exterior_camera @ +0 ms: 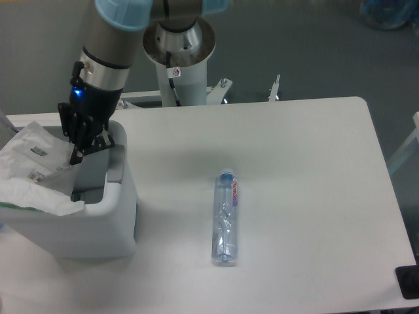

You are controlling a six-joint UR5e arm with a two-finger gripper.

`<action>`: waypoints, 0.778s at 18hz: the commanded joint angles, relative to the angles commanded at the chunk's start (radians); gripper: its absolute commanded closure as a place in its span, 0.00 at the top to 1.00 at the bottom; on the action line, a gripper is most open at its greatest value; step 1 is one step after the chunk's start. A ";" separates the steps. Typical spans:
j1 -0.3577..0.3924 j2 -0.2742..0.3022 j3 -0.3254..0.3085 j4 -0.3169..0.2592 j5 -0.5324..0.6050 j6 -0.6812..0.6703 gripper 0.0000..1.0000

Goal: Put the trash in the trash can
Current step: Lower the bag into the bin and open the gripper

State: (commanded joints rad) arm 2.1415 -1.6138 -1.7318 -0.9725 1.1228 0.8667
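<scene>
Two items to bin: I have the fingers (77, 155) pinched on the plastic bag (33, 173), low over the trash can (98, 222) mouth so it drops inside, though most drapes over the left rim. Bottle (225, 218) lies mid-desk (314, 196), waiting.
</scene>
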 joint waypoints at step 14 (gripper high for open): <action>-0.043 0.040 0.005 0.003 0.054 -0.072 1.00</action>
State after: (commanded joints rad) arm 2.0985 -1.5740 -1.7273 -0.9695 1.1766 0.7949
